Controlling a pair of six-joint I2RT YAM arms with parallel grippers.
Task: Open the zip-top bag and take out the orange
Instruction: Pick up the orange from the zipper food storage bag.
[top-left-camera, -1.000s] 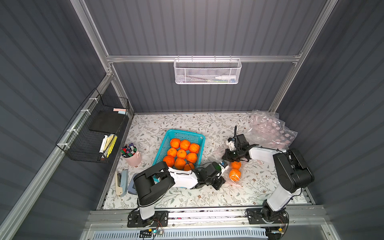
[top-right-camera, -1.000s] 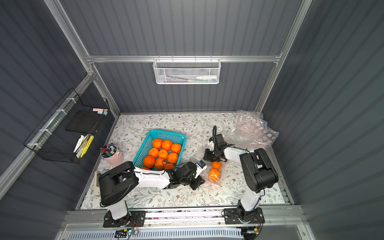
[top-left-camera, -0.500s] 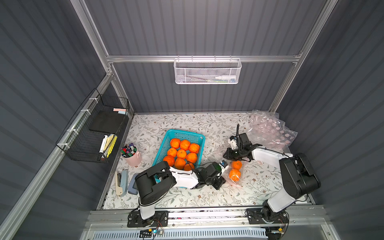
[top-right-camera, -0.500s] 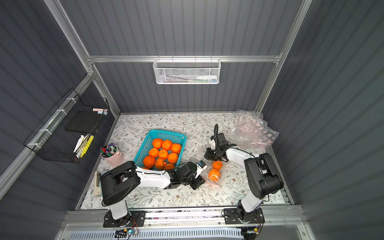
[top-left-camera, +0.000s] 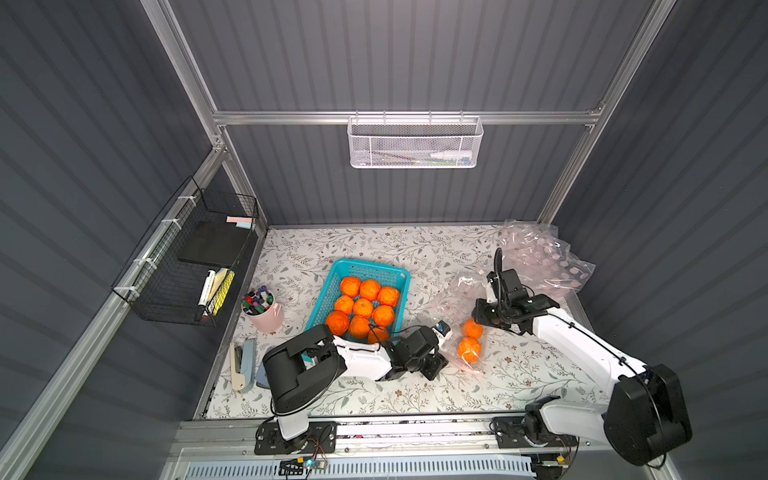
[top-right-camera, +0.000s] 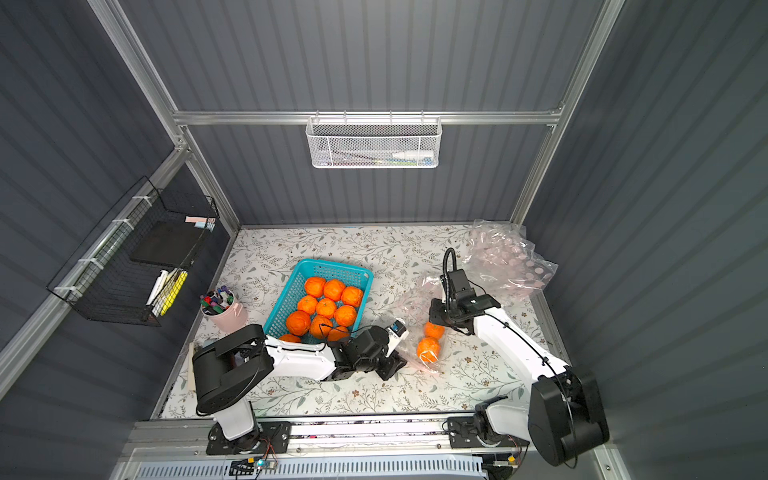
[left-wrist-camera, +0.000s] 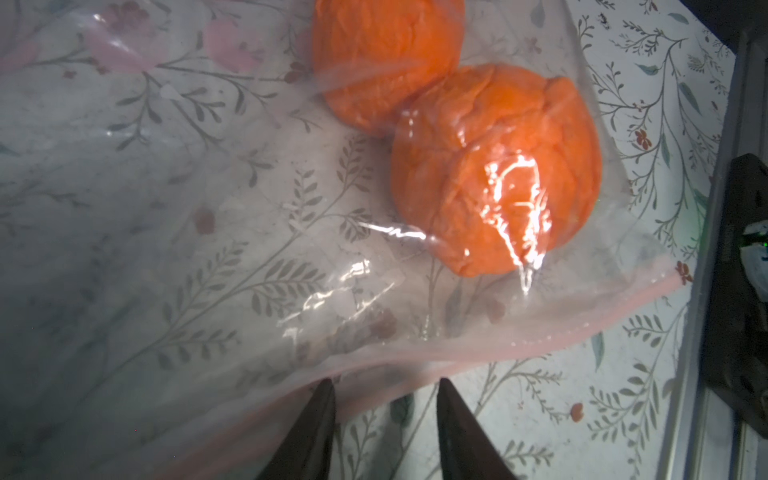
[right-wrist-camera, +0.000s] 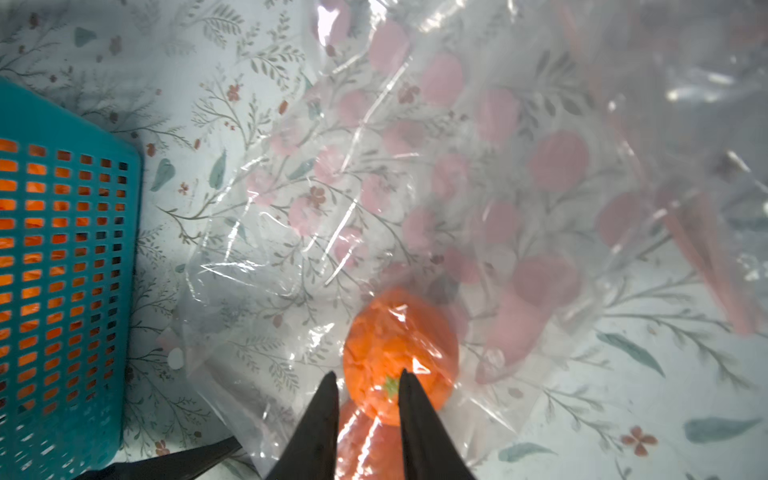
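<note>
The clear zip-top bag (top-left-camera: 455, 291) with pink dots lies flat on the flowered table to the right of the basket, with two oranges inside. Both top views show one orange (top-left-camera: 473, 328) (top-right-camera: 434, 330) behind the other (top-left-camera: 469, 348) (top-right-camera: 429, 348). My left gripper (left-wrist-camera: 385, 384) is open, low on the table, its tips at the bag's pink zip strip (left-wrist-camera: 540, 332), a short way from the nearer orange (left-wrist-camera: 498, 174). My right gripper (right-wrist-camera: 368, 376) stands a little open just above an orange (right-wrist-camera: 399, 349) under the plastic film, gripping nothing.
A teal basket (top-left-camera: 374, 267) with several oranges stands left of the bag, close behind the left arm. A heap of empty bags (top-left-camera: 540, 257) fills the back right corner. A pink cup of pens (top-left-camera: 266, 318) and a stapler (top-left-camera: 245, 361) sit at the left edge.
My right gripper has gone from shut to a little open, and its arm has stretched out to the right. The left jaws have widened slightly. The bag and oranges have stayed put.
</note>
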